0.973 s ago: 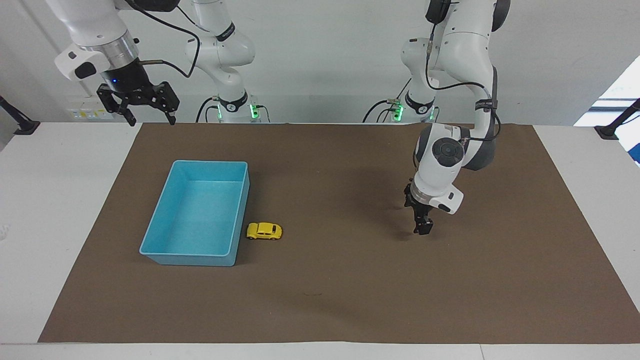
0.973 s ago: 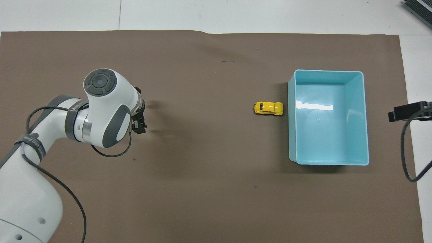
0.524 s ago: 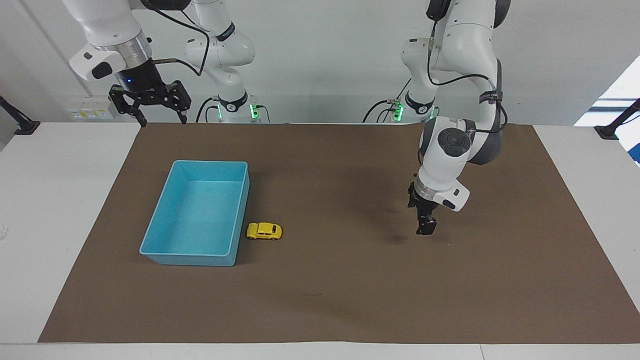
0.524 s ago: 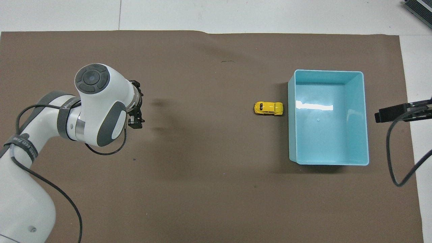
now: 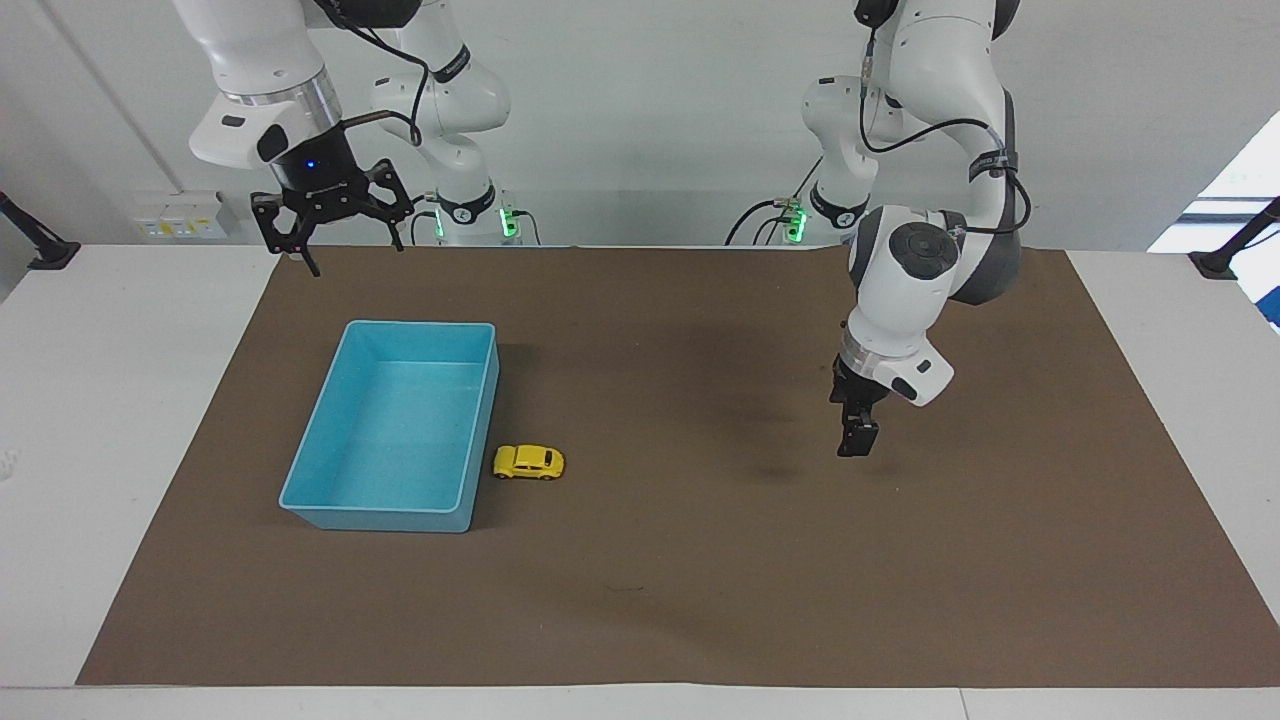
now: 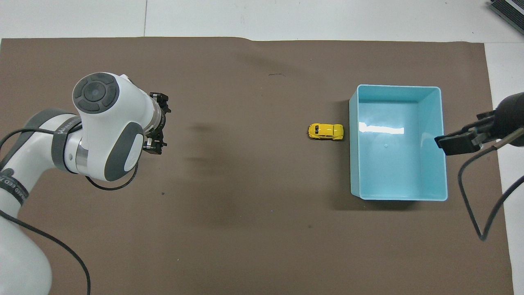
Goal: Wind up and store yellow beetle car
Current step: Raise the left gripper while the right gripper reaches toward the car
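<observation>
We are taking the blue bin (image 5: 395, 425) as our landmark and reading the facing view across from its left side. First we are meeting the right gripper (image 5: 335, 250), hanging high in the air near the bin, toward the right arm's end of the table; its fingers are spread wide and holding nothing. Next comes the bin itself, standing empty. Just beside the bin's long wall on the side facing the left arm's end, near the middle of that wall, the yellow beetle car (image 5: 528, 462) is sitting on its wheels on the mat. Its long axis is running crosswise, from one arm's end of the table toward the other, so it is pointing square at the bin wall. Last we are reaching the left gripper (image 5: 858, 440), hanging low over bare mat well apart from the bin; it is carrying nothing and we are reading its fingers as open. From those fingers the car lies toward the bin, and we are judging the right gripper the nearer of the two
</observation>
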Motion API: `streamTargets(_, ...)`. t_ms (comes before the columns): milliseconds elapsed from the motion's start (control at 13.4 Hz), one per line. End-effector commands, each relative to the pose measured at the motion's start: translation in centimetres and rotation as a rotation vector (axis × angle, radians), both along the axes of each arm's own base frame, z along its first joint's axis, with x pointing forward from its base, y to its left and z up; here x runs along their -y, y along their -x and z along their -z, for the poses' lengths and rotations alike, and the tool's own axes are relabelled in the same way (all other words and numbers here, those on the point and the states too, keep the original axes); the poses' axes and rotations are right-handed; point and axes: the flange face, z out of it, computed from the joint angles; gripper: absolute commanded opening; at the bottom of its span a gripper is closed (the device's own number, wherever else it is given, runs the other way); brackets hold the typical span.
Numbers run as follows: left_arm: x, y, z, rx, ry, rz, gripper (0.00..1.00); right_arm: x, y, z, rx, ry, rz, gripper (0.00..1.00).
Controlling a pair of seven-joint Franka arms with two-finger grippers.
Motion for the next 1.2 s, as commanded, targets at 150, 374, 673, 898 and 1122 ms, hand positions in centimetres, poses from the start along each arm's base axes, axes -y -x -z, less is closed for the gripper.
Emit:
streamTargets(150,-2.6,0.4,-3.0,-0.009,-0.027,0.096,1.0,-2.2,-0.9,3.1,-0.027,-0.001,-0.26,1.0)
streamTargets(374,-3.4,1.0,-5.0,-0.016,-0.038,0.214,1.0,-3.5,-1.7,5.4,-0.061,0.008,-0.438,1.0)
streamTargets(673,-7.1,1.4,-8.1,-0.035,-0.009,0.423,1.0,-3.8,-3.0,7.3,-0.066,0.016,-0.529,1.0)
streamTargets(898,-8.6,1.3,-9.3,-0.052,-0.015,0.577,1.0,-5.0,-4.1,8.7,-0.048,0.026,-0.641,1.0)
streamTargets(1122,-9.0,1.3,-10.5,-0.046,-0.019,0.622,1.0,-5.3,-5.2,10.8,-0.056,0.028,-0.705,1.0)
